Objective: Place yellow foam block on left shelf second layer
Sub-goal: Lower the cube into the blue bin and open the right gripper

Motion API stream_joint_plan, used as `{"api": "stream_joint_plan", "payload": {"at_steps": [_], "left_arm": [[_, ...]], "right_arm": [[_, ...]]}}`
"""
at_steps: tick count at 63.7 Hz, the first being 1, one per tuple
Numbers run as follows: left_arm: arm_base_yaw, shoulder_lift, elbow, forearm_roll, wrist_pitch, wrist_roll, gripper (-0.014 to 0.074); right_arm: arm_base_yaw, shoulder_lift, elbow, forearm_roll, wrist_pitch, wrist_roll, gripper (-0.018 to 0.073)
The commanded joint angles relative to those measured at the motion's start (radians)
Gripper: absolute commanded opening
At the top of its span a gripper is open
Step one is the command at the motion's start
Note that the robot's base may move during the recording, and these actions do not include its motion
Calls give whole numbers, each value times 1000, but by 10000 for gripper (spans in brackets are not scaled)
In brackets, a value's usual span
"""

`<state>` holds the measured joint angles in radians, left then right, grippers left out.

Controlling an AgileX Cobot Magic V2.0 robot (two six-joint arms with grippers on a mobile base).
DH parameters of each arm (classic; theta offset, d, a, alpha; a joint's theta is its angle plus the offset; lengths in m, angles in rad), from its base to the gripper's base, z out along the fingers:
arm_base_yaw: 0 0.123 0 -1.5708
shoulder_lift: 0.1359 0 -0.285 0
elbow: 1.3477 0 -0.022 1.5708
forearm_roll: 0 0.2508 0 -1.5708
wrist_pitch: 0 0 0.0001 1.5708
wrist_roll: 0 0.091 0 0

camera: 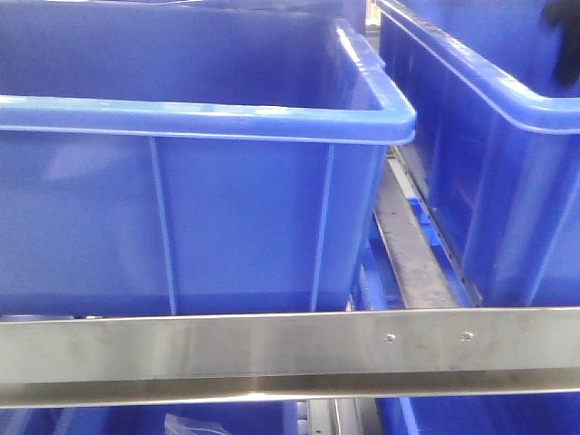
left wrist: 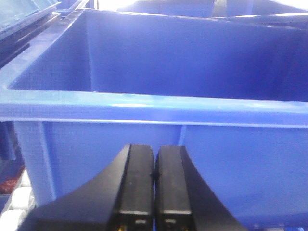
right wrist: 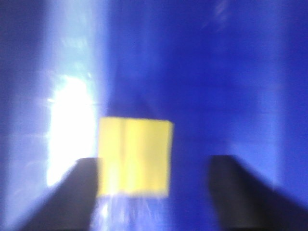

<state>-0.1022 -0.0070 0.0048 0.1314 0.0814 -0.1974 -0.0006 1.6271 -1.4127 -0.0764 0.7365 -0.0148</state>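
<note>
Inside a deep blue plastic bin [right wrist: 216,72], our right gripper [right wrist: 149,187] hangs with its two dark fingers [right wrist: 236,187] spread wide apart, and the bright yellow, square-faced foam block [right wrist: 135,156] lies on the blue floor between them, just beside the left-hand finger; the view is blurred. Our left gripper [left wrist: 154,185] has its black fingers pressed together, empty, before the rim of another large blue plastic bin [left wrist: 144,108].

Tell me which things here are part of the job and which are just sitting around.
Part of the job:
- yellow block, in a blue bin, between the open right claw's fingers
- right claw

Just there:
- left bin
- right bin
- steel rail
- left claw, shut and empty
</note>
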Motion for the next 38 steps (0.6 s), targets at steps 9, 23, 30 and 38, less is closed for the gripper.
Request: {"api": "stream_joint_plan", "payload": {"at_steps": [9,23,30,38], "left_arm": [[-1,4,26,-7,-87,-4,136],[-1,4,26,-7,-87,-4,136],[-1,4,26,-7,-87,-4,136],[-1,4,26,-7,-87,-4,136]], "right_arm": [[-2,-208,105,28,-68,-9,118],[4,-406,323,28,-150,-9,36],[4,-513,437,30,-194,-9,36],[4,-647,560,46,-228,-9,36]]}}
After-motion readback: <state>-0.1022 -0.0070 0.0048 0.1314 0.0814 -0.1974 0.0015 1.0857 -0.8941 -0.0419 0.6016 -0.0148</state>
